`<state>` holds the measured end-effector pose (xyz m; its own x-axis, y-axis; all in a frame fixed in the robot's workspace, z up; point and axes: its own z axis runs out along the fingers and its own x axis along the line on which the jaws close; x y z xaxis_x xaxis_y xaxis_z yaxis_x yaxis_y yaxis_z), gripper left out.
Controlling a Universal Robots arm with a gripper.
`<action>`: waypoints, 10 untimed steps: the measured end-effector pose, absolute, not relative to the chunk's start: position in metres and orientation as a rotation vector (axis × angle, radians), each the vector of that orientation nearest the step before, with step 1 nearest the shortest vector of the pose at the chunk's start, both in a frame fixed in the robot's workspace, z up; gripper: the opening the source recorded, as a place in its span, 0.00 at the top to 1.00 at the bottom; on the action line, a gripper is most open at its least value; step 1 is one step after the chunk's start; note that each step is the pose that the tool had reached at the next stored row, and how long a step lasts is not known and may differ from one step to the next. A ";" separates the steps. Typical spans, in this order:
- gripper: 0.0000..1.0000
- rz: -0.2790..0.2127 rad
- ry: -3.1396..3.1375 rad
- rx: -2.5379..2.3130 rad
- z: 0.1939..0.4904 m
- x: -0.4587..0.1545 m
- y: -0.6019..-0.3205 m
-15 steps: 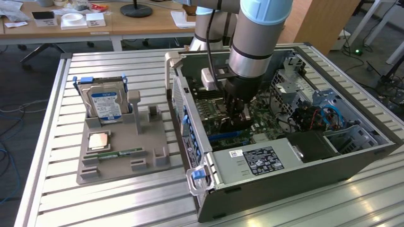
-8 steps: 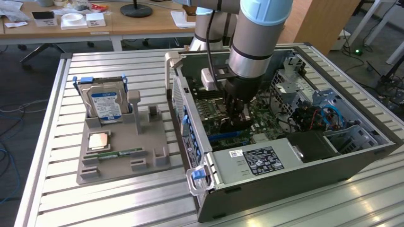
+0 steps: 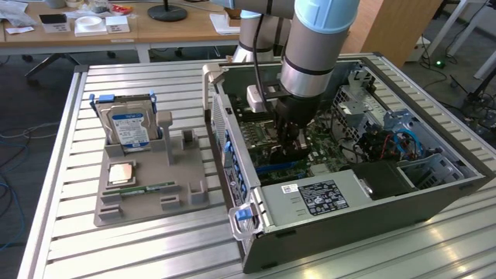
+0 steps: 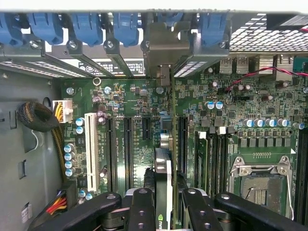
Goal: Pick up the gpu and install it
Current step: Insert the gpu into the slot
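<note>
Open computer case (image 3: 349, 192) lies on the tabletop (image 3: 116, 250), toward its edge at the exterior view's right. Inside, over the motherboard (image 4: 120, 103), the gpu (image 4: 163, 161) stands on edge at a slot, bracket toward the rear wall. The gripper (image 4: 163, 204) clamps the gpu. Pickup done; full seating unclear.

The gpu (image 4: 163, 168) is a thin card, seen edge-on, with a silver metal bracket at one end and a small green logo on its dark upper edge. It stands on edge, perpendicular to the green motherboard (image 4: 134, 103) and parallel to the black expansion slots (image 4: 128, 144). Its bracket end sits against the rear slot wall (image 4: 120, 57). The gripper (image 4: 163, 204) clamps it from both sides.
</note>
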<state>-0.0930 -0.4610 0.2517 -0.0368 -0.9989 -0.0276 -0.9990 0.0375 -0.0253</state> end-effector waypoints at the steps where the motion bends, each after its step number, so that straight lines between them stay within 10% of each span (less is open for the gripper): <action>1: 0.73 0.002 2.235 -2.153 0.251 -0.093 -0.461; 10: 0.73 0.002 2.236 -2.153 0.247 -0.093 -0.461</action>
